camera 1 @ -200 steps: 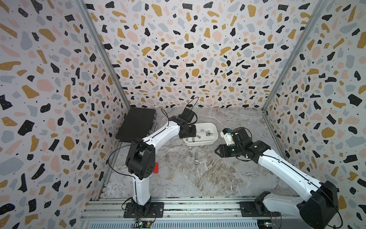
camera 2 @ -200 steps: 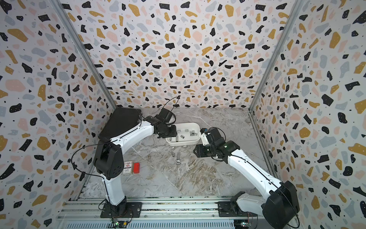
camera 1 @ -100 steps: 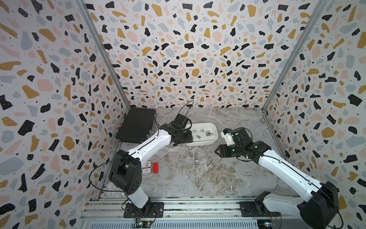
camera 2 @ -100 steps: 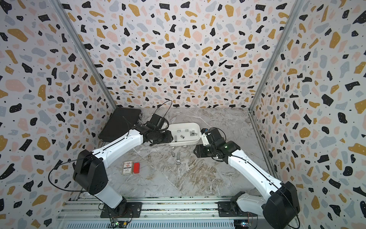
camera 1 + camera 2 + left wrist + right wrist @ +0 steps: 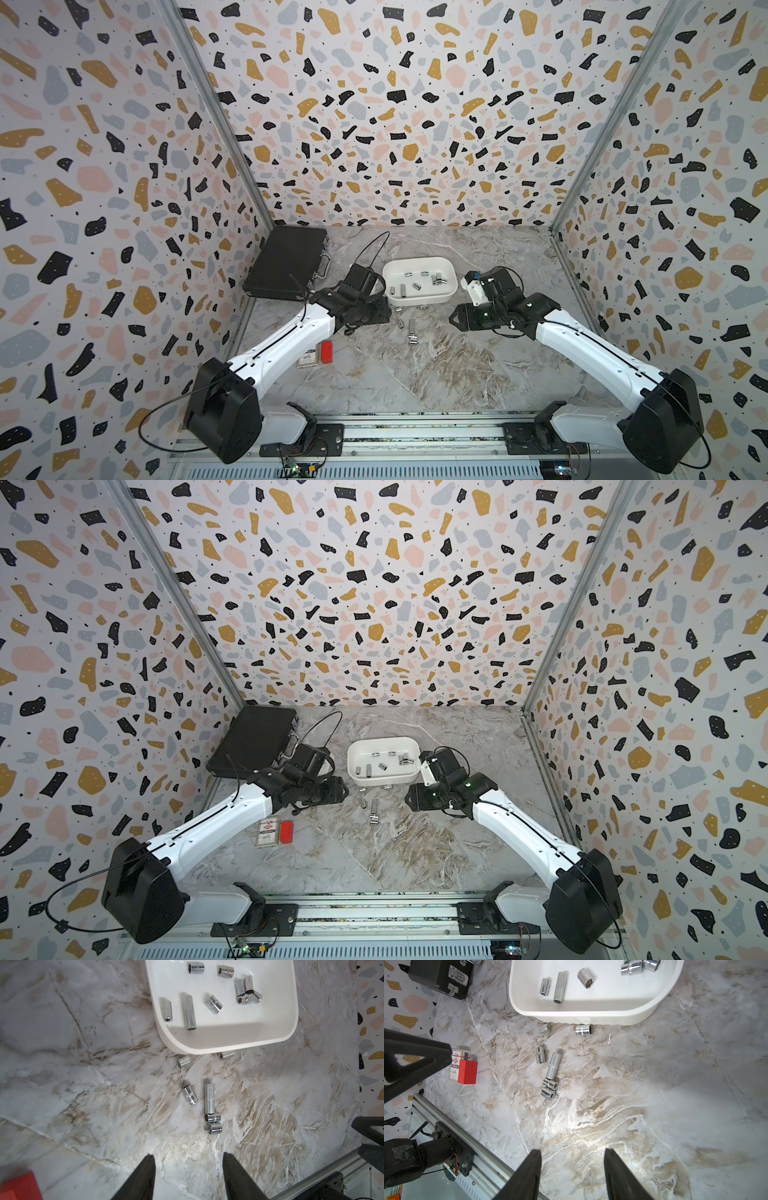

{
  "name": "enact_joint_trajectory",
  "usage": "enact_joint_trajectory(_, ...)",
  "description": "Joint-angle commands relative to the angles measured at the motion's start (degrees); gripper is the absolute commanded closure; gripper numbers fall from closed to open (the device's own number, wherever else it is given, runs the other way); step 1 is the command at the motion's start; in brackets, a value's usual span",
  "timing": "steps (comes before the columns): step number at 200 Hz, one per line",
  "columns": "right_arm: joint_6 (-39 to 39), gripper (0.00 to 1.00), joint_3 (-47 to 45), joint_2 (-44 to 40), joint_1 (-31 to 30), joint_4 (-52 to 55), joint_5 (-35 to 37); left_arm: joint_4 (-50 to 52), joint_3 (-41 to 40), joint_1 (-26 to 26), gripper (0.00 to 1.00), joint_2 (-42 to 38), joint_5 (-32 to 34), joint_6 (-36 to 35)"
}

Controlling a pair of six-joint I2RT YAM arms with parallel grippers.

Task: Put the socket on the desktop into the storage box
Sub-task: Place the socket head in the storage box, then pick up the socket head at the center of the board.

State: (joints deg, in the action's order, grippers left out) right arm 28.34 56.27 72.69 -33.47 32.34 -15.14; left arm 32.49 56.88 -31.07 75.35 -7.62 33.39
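My left pincer [image 5: 187, 1155] hangs part open, gripping nothing, and so does my right pincer [image 5: 572, 1150]. Six loose sockets [image 5: 209, 1098] lie on the desktop [image 5: 83, 1064] ahead of both tips. Just beyond them sits the box [image 5: 218, 1046], with others inside.

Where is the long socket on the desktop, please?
In both top views the long socket lies on the desktop in front of the storage box, one end touching a short socket.
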Motion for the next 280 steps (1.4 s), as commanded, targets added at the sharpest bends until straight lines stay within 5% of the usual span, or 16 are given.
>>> enact_joint_trajectory(1, 0.58, 0.46, 1.35, 1.09, -1.00, -0.21, 0.75, -0.98, -2.89, 0.81, 0.43, -3.59, 0.41, 0.93)
enact_joint_trajectory(113, 3.82, 0.45, 6.28, 12.21, -9.43, -1.00, 4.22, 3.18, -14.90, 4.65, 0.41, -17.67, 1.11, 4.30)
enact_joint_trajectory(280, 7.94, 0.46, 18.82, 29.95, -15.69, 4.30, 7.76, 6.45, -18.04, 8.46, 0.40, -23.40, -2.49, 5.72)
